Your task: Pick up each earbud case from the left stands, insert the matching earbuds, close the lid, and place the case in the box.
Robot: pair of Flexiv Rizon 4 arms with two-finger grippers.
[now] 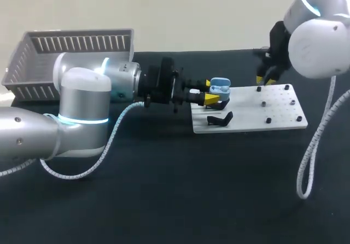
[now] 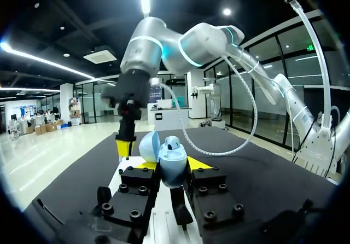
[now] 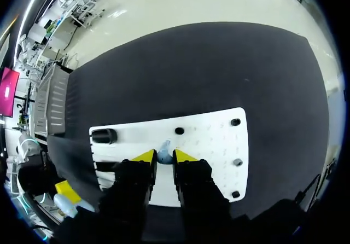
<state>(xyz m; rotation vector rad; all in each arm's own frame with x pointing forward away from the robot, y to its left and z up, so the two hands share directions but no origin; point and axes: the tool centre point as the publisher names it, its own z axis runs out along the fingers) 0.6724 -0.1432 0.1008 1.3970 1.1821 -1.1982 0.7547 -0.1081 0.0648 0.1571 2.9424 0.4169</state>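
Observation:
My left gripper is shut on a light-blue earbud case, held over the near-left part of the white board. In the left wrist view the case sits upright between the fingers with its lid swung open and an earbud showing inside. My right gripper hangs over the board's far edge. In the right wrist view it is shut on a small blue earbud, just above the board. A black stand lies on the board's left end.
A grey slatted basket stands at the back left, behind my left arm. Several small black pegs stick up from the board's right half. The right arm's white cable loops down over the table at the right.

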